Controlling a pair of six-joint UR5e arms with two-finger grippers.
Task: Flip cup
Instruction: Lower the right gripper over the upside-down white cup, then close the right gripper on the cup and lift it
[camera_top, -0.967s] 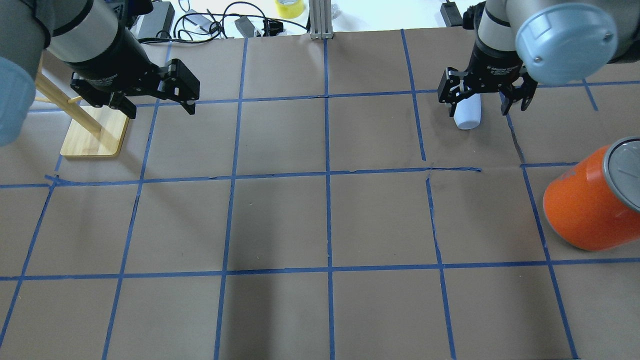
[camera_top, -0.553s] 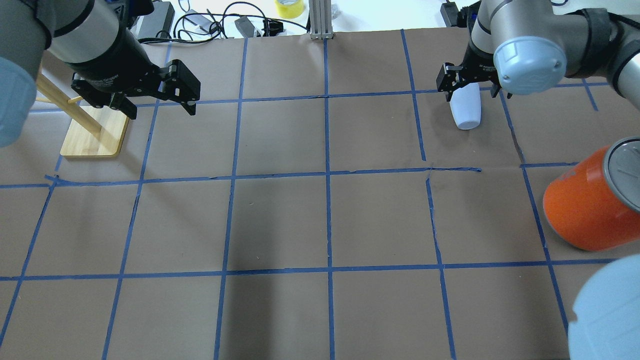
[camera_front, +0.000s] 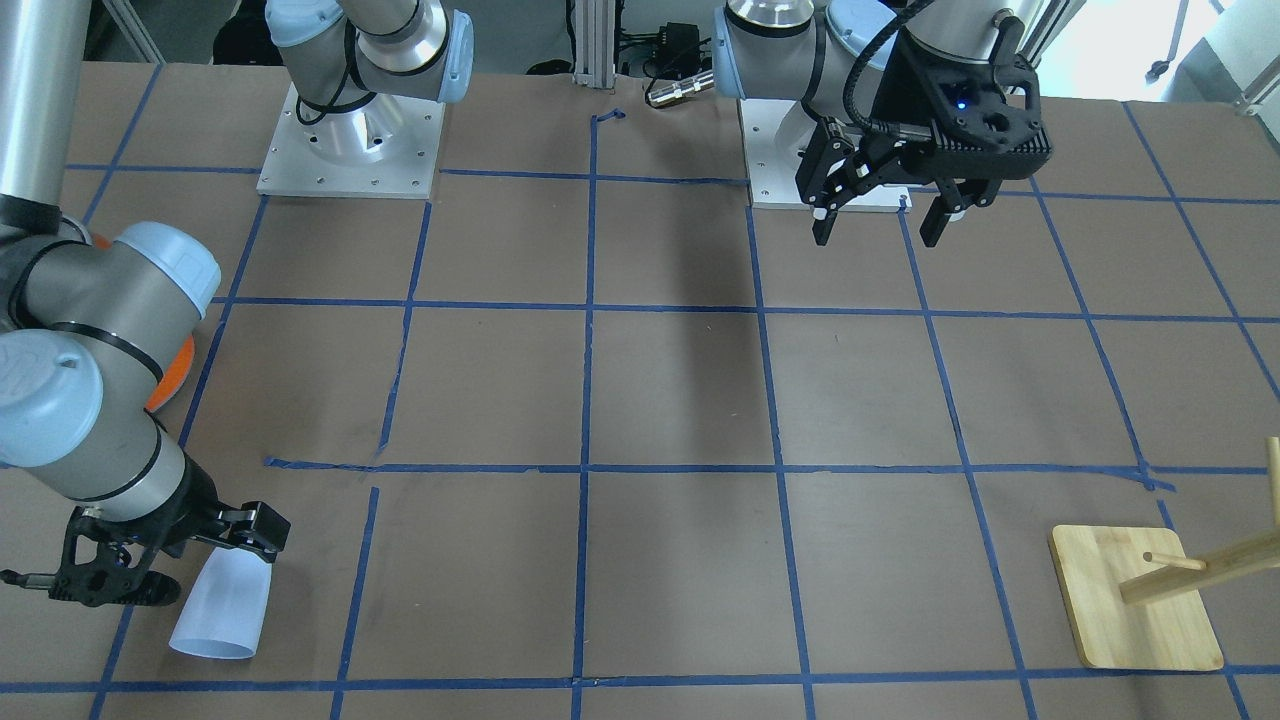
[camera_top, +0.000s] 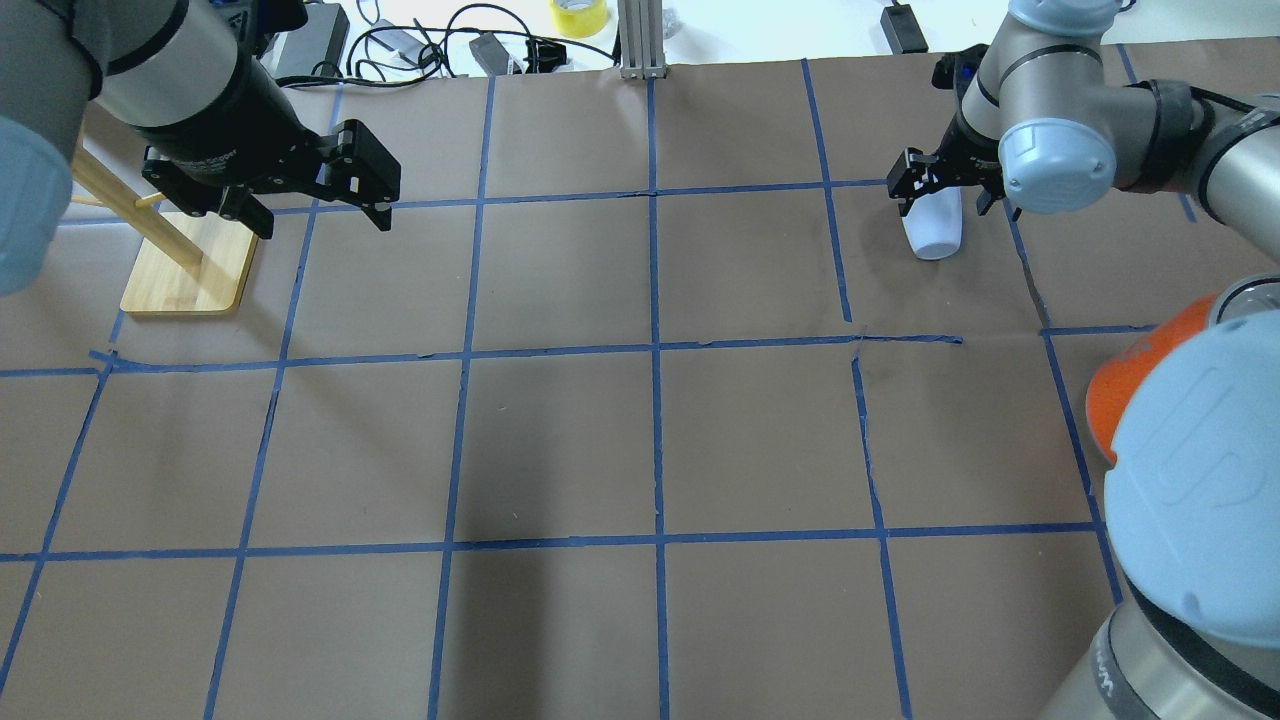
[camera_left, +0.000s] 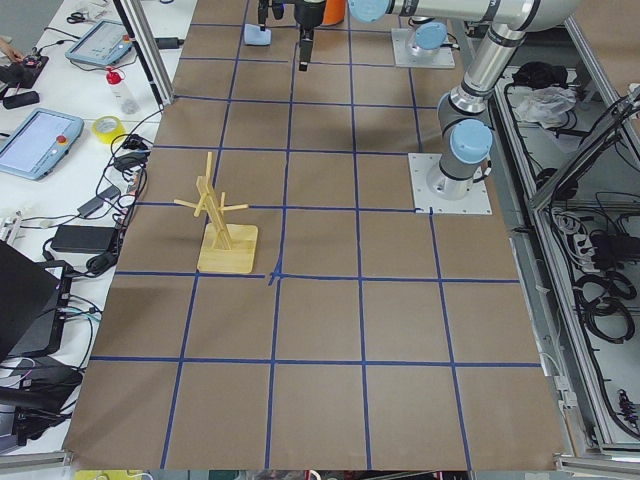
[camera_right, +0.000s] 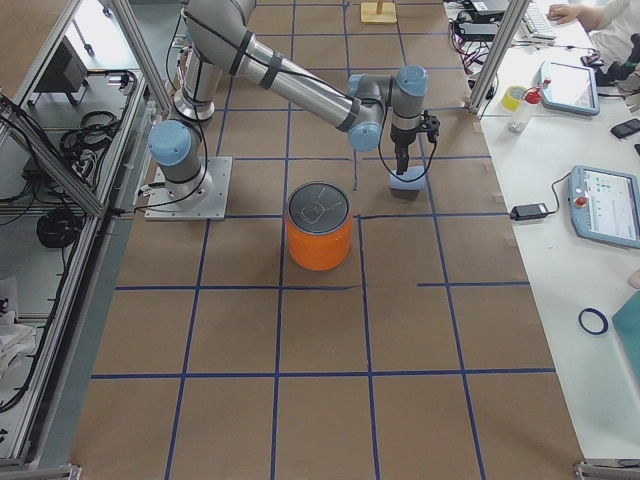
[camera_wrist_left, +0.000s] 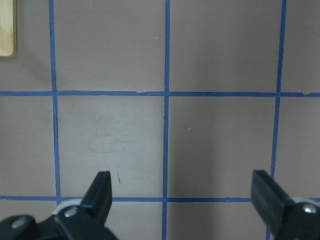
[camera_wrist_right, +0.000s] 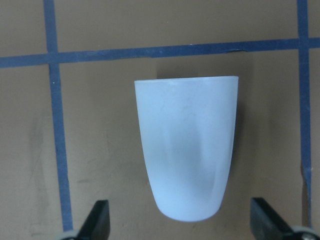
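The cup (camera_top: 933, 232) is a small pale blue-white tumbler at the far right of the table. It appears to lie on its side, wide rim toward the camera, in the front-facing view (camera_front: 222, 605). In the right wrist view the cup (camera_wrist_right: 186, 150) fills the middle, narrow closed end toward me. My right gripper (camera_top: 944, 190) is open, with a finger on each side of that narrow end (camera_wrist_right: 184, 225), not touching it. My left gripper (camera_top: 322, 215) is open and empty above bare paper at the far left (camera_wrist_left: 182, 200).
A big orange can with a silver lid (camera_right: 319, 228) stands near the cup, half hidden by my right elbow in the overhead view (camera_top: 1125, 385). A wooden peg stand (camera_top: 190, 265) is beside the left gripper. Cables and a yellow tape roll (camera_top: 578, 15) lie past the far edge.
My right arm has swung round, and its elbow now covers much of the orange can. The right gripper has turned and closed in on the cup's narrow end. Cup and left arm are unmoved.
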